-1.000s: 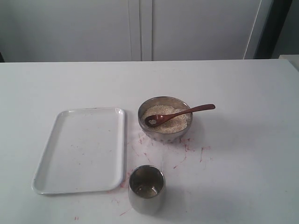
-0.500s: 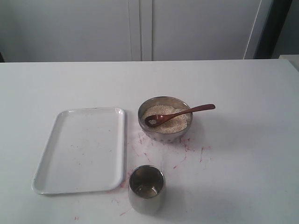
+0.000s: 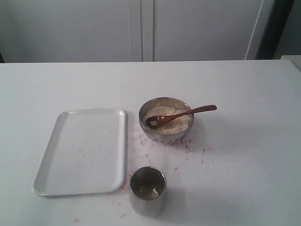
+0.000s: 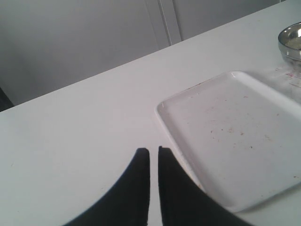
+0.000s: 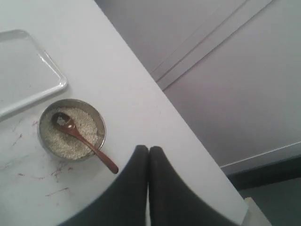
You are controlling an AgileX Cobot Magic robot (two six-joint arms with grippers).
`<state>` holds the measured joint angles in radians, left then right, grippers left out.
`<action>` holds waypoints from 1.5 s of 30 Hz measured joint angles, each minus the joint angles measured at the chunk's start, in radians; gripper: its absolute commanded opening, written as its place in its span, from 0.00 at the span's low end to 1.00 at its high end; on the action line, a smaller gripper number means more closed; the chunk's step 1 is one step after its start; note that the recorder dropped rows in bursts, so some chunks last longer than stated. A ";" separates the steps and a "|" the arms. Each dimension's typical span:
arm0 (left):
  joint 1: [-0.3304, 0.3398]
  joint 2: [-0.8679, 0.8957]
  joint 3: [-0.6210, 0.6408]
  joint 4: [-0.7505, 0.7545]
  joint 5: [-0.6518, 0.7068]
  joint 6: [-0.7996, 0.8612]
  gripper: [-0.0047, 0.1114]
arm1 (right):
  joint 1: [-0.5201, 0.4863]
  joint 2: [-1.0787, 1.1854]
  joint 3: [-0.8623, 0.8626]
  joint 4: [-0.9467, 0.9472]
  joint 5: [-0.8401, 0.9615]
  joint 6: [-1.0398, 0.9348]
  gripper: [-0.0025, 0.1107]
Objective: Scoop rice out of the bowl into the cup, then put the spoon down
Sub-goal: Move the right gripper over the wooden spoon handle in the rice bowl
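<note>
The steel bowl (image 3: 164, 137) stands mid-table, filled with pale rice (image 3: 175, 124). In it rests the dark wooden spoon (image 3: 188, 113), head down in the grains and handle jutting over the rim to the right. The steel cup (image 3: 147, 203) stands nearer the front edge, with only a little at its bottom. Neither gripper appears in the exterior view. My left gripper (image 4: 154, 150) hovers open and holding nothing beside the tray's corner, with the bowl (image 4: 291, 40) far off. My right gripper (image 5: 149, 149) is shut and empty, still well away from the spoon's (image 5: 89, 143) handle end and the bowl (image 5: 43, 141).
A white rectangular tray (image 3: 80, 150) lies left of the bowl and cup, and shows in both wrist views as the tray (image 4: 235, 136) and the tray (image 5: 23, 70). Reddish smears mark the table between bowl and cup. A grey cabinet wall stands behind the table.
</note>
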<state>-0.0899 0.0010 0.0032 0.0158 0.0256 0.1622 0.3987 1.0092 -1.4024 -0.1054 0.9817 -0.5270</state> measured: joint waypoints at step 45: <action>0.000 0.000 0.000 0.000 0.000 0.000 0.16 | -0.027 0.713 0.000 -0.339 -0.047 -0.170 0.02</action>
<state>-0.0899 0.0010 0.0032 0.0158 0.0256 0.1622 0.3717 1.7226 -1.4024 -0.4443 0.9350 -0.6966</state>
